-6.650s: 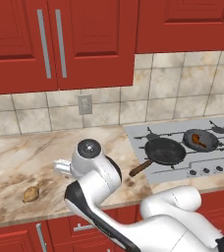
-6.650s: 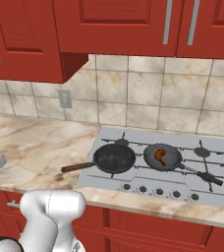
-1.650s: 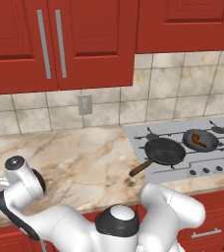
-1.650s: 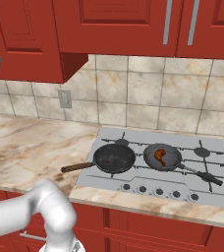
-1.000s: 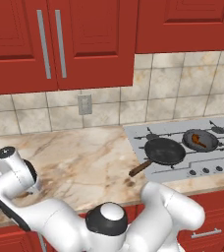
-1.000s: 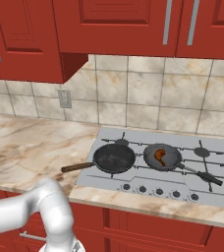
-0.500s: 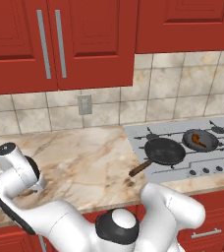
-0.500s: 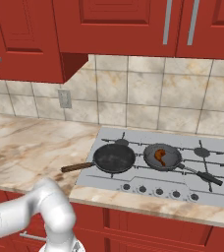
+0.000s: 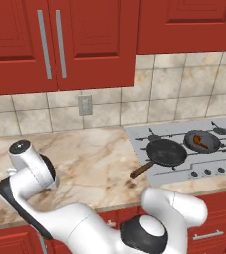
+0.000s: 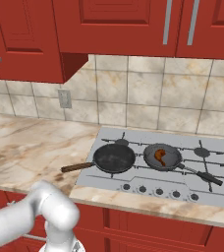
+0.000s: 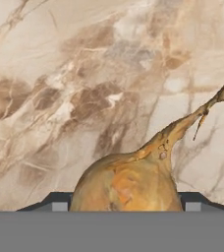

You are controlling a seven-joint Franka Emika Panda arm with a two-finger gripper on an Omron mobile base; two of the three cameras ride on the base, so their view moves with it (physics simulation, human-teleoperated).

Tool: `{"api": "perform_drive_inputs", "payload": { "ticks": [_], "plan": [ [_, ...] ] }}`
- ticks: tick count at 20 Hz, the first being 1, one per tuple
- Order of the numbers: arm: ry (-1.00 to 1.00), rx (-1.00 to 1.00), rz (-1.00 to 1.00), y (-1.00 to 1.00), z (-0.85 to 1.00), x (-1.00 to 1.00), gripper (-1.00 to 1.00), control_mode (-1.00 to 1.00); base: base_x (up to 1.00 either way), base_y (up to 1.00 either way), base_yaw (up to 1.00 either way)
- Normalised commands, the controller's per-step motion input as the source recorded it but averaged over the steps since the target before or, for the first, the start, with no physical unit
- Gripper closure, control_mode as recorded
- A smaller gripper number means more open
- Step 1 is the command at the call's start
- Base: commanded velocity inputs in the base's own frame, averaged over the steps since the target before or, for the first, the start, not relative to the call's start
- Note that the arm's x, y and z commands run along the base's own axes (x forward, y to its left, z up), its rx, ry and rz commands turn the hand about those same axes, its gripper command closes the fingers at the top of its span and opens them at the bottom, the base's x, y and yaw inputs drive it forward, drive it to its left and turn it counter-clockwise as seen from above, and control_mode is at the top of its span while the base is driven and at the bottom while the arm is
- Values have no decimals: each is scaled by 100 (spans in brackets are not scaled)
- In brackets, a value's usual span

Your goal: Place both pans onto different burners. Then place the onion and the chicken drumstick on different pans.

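Note:
In the hand view my gripper is shut on the onion, a tan bulb whose thin stem points up and right over the marble counter. One dark fingertip shows on each side of it. On the cooktop the wide black pan with a wooden handle sits on a front burner. The smaller grey pan sits on the burner beside it and holds the chicken drumstick. My arm reaches far left over the counter.
Red wall cabinets hang over the counter, with a tiled backsplash and a wall outlet behind it. A row of black knobs lines the cooktop's front edge. The grey pan's long handle points right.
My hand has moved slightly up and to the right over the left counter, with the jaws held at the same width. Pans and drumstick have not moved.

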Motion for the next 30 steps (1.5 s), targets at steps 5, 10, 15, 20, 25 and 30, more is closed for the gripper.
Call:
{"api": "perform_drive_inputs", "payload": {
  "ticks": [5, 10, 15, 20, 25, 30],
  "plan": [
    [-5, 0, 1, -32, 45, -7, 100, -100, 0, 0, 0],
    [-6, 0, 0, -36, 39, -12, 100, -100, 0, 0, 0],
    [-6, 0, 1, -43, 25, -25, 100, -100, 0, 0, 0],
    [-7, 0, 1, -44, 24, -26, 100, -100, 0, 0, 0],
    [-6, 2, 0, -48, 29, -16, 100, -100, 0, 0, 0],
    [-4, 6, 0, -50, 35, -5, 100, -100, 0, 0, 0]
  ]
}}
